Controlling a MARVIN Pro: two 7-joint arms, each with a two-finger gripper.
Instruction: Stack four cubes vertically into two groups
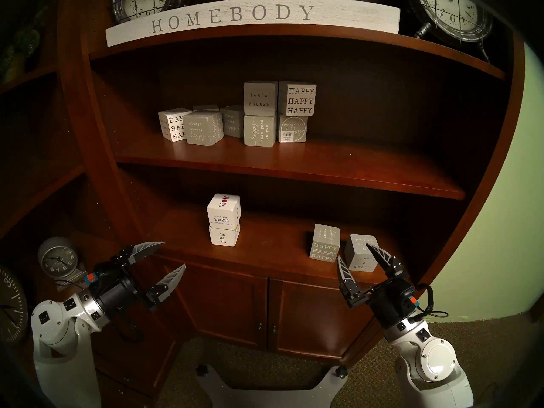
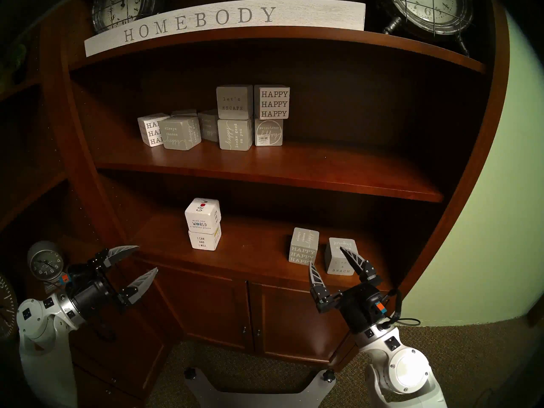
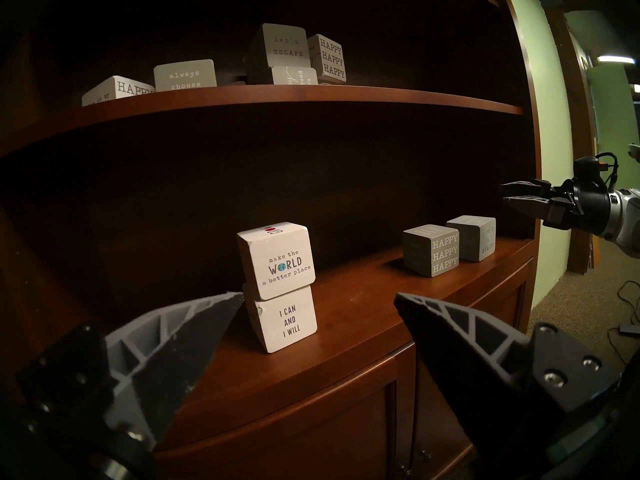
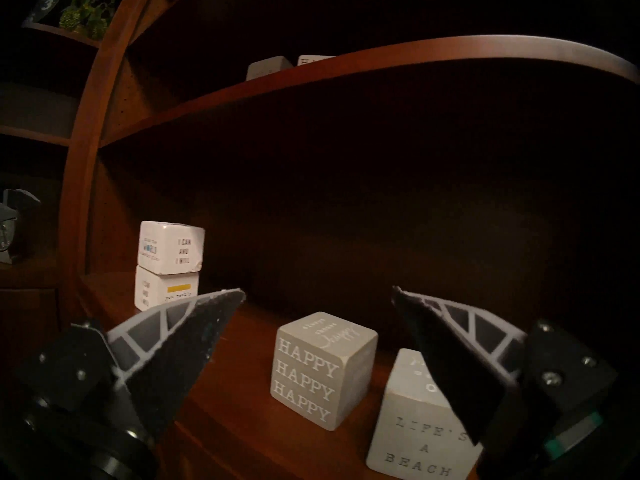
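Observation:
On the lower shelf (image 1: 265, 251), a white "GROW" cube (image 1: 223, 210) sits slightly askew on a second white cube (image 1: 223, 236), also seen in the left wrist view (image 3: 277, 261). To the right stand two grey cubes side by side: "HAPPY HAPPY HAPPY" (image 1: 324, 244) and "LIFE'S A BEACH" (image 1: 361, 255). My left gripper (image 1: 173, 254) is open and empty, left of and in front of the white stack. My right gripper (image 1: 353, 250) is open and empty, just in front of the two grey cubes (image 4: 322, 368), its right finger overlapping the beach cube (image 4: 415, 434).
The upper shelf board (image 1: 294, 174) overhangs the lower shelf and carries several other cubes, among them "let's ESCAPE" (image 1: 260, 98). A "HOMEBODY" sign (image 1: 235, 18) and clocks stand on top. Cabinet doors (image 1: 265, 304) are below. A small clock (image 1: 57, 258) stands at the left.

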